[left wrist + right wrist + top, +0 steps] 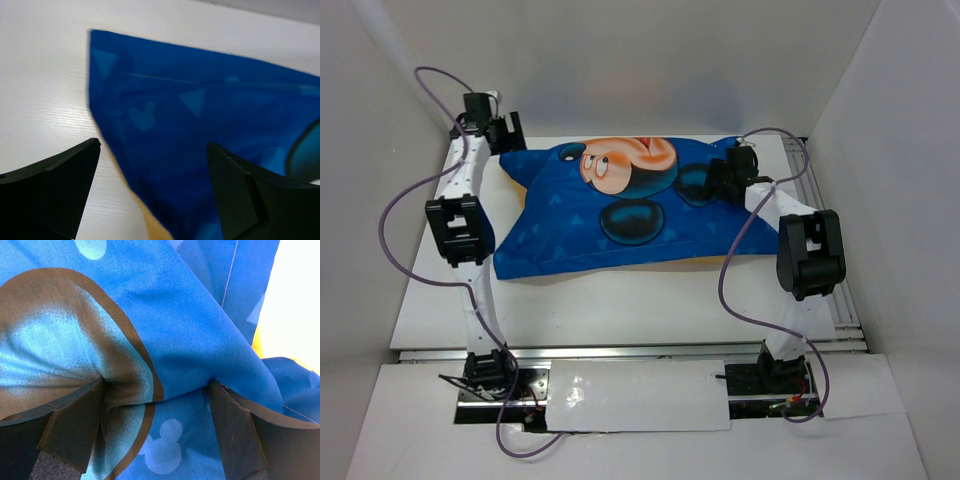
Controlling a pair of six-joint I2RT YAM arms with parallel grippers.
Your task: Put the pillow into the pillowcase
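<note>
The bright blue fabric pillowcase point(570, 235), printed with a big cartoon mouse, lies plump and print-up on the white bench point(620, 310), from centre toward 12 o'clock, a thin pale-yellow strip point(690, 263) showing along its 6 o'clock edge. The left hand point(508, 133) hovers spread wide and empty over its 10 o'clock corner; the right hand point(715, 180), at 2 o'clock, has a rumpled ridge of the blue cloth between widely set fingers point(75, 425).

Tool point(152, 145) spread wide; pillowcase point(200, 125) corner between
</note>
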